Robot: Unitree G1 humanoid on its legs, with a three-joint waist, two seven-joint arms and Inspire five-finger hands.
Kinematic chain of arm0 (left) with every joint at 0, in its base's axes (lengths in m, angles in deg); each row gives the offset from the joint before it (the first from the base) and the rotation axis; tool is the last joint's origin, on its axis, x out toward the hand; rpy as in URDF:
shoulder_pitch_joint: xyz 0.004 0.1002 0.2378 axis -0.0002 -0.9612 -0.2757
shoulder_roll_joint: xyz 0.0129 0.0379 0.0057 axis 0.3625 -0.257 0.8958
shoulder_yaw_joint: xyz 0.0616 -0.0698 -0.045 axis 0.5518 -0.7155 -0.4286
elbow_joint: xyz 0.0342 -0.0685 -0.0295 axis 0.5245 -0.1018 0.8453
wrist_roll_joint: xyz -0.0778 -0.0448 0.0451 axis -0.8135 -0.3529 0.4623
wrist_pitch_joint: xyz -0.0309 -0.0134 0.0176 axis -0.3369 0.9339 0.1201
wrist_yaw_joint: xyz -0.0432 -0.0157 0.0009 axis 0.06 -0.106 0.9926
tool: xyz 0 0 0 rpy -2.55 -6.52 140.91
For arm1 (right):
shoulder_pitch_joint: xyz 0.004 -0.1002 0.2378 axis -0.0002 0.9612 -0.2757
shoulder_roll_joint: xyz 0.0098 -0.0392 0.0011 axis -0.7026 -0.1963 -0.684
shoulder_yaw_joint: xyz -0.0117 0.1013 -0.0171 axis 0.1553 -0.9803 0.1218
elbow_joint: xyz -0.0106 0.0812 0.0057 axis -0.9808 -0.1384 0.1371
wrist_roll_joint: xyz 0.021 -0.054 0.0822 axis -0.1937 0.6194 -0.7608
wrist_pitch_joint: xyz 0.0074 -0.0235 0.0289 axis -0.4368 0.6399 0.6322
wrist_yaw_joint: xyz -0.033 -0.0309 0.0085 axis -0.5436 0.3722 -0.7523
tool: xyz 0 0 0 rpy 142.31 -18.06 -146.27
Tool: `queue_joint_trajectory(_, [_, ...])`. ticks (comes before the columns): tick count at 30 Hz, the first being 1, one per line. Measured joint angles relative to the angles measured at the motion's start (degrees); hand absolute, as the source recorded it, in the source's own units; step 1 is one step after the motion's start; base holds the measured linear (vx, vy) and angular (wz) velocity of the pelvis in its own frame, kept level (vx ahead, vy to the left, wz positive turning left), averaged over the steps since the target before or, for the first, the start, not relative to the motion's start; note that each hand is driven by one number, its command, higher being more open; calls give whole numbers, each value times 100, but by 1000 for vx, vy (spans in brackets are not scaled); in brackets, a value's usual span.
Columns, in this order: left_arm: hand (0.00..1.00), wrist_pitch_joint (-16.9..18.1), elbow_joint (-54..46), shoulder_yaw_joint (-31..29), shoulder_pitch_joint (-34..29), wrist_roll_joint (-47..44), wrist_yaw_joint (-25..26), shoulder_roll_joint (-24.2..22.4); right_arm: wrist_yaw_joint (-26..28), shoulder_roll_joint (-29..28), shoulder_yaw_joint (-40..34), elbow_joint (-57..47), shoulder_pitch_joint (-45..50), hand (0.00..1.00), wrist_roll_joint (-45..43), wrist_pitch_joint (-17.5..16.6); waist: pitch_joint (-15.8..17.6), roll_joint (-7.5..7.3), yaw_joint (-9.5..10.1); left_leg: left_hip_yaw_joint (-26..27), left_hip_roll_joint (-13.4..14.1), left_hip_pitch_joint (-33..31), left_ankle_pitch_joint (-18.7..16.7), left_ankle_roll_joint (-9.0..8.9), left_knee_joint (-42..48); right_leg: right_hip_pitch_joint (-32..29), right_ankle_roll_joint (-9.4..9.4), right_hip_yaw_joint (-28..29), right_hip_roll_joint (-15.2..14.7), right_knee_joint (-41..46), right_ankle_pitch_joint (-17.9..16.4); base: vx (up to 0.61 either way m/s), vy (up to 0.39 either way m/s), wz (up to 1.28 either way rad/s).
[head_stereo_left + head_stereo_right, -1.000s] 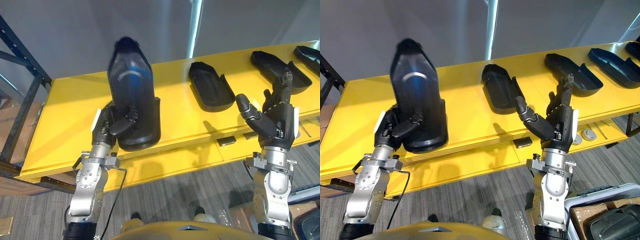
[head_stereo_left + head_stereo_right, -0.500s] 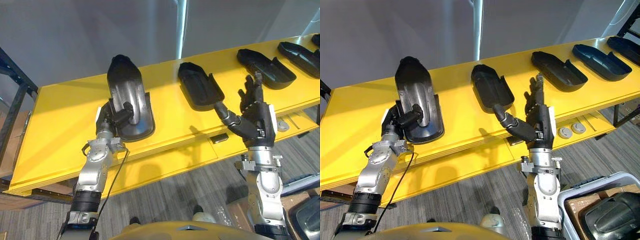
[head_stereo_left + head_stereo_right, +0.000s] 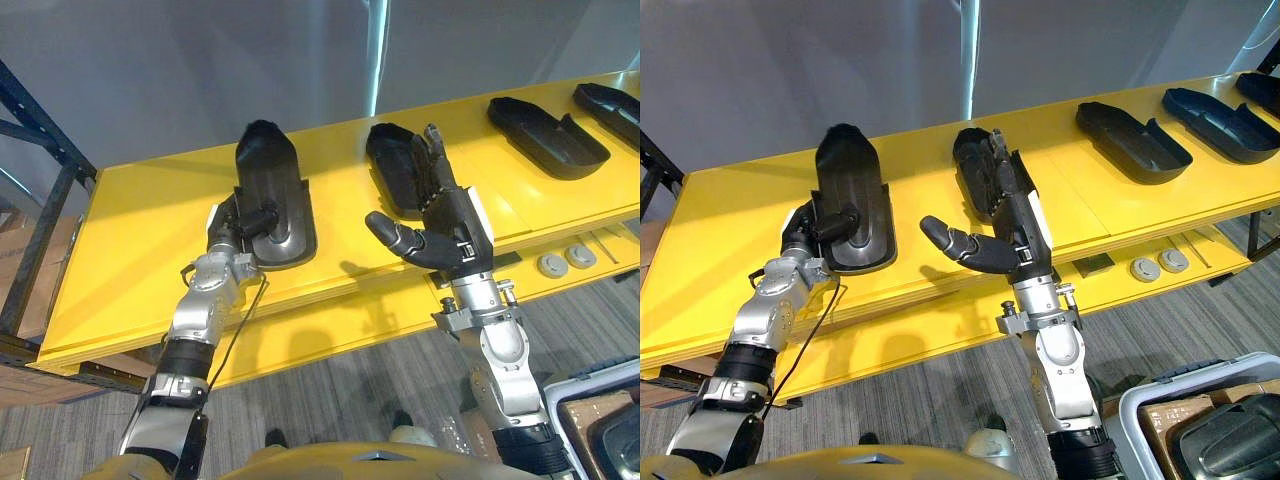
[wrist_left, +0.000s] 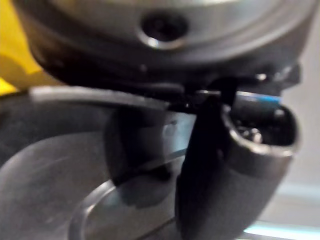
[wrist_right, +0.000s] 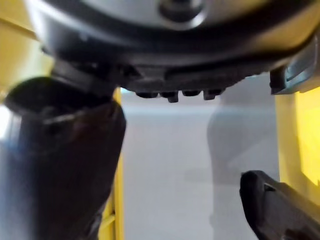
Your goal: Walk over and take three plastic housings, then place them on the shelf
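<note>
The left robot hand (image 3: 228, 232) grips the near end of a black plastic housing (image 3: 268, 175), its thumb curled over the rim and into the hollow. That housing is held a little above the yellow shelf (image 3: 140, 235), towards its left end and close to the front edge. The right robot hand (image 3: 447, 222) is raised with fingers straight and thumb spread, holding nothing, above the front edge and partly covering a second housing (image 3: 384, 158). A third housing (image 3: 545, 136) and a fourth housing (image 3: 610, 100) lie towards the right end.
</note>
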Motion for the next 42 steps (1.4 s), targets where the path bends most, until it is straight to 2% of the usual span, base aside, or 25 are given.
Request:
queue_joint_trajectory(5, [100, 180, 427, 179, 185, 8, 25, 43, 205, 53, 108, 1, -1, 100, -32, 168, 3, -4, -23, 11, 9, 5, 4, 1, 27, 0, -7, 28, 2, 17, -6, 0, 0, 0])
queue_joint_trajectory(14, [100, 219, 855, 318, 540, 448, 272, 57, 367, 50, 395, 0, -43, 100, -30, 226, 48, -56, -26, 44, 15, 35, 4, 4, 18, 0, -11, 69, 5, 22, -11, -7, 2, -1])
queue_joint_trajectory(22, [100, 282, 787, 299, 657, 928, 1166, 72, 215, 37, 572, 0, -171, 100, -14, 225, 206, -27, -106, 67, 15, 75, 33, 3, -24, 1, 17, 74, 19, 28, 8, 0, 0, 0])
queue_joint_trajectory(30, [100, 290, -1358, 34, 216, 913, 1395, 69, -115, -25, 787, 7, -135, 100, 93, 221, 264, 8, -26, -25, 14, 84, 33, 2, -25, 62, 3, -28, 16, 26, -5, 0, 0, 6])
queue_joint_trajectory(35, [100, 768, -2747, 5, -8, 867, 1308, 68, -253, -89, 896, 63, -87, 100, 97, 221, 263, 13, 54, -101, 15, 164, 34, 2, -32, 210, -19, -141, 10, 18, -39, -10, -2, 7])
queue_joint_trajectory(37, [100, 1001, -3270, -60, -151, 562, 1116, 66, -270, -204, 899, 75, -80, 100, 92, 221, 251, 27, 60, -133, 15, 163, 38, 2, -36, 234, -18, -181, 5, 14, -43, -18, 0, 7])
queue_joint_trajectory(42, [100, 1339, -3916, -98, -536, 424, 995, -38, -166, -243, 894, 75, 5, 100, -32, 227, 194, 80, 80, -200, 15, 145, 55, -3, -38, 277, -12, -254, 4, -27, -38, 1, -3, 7])
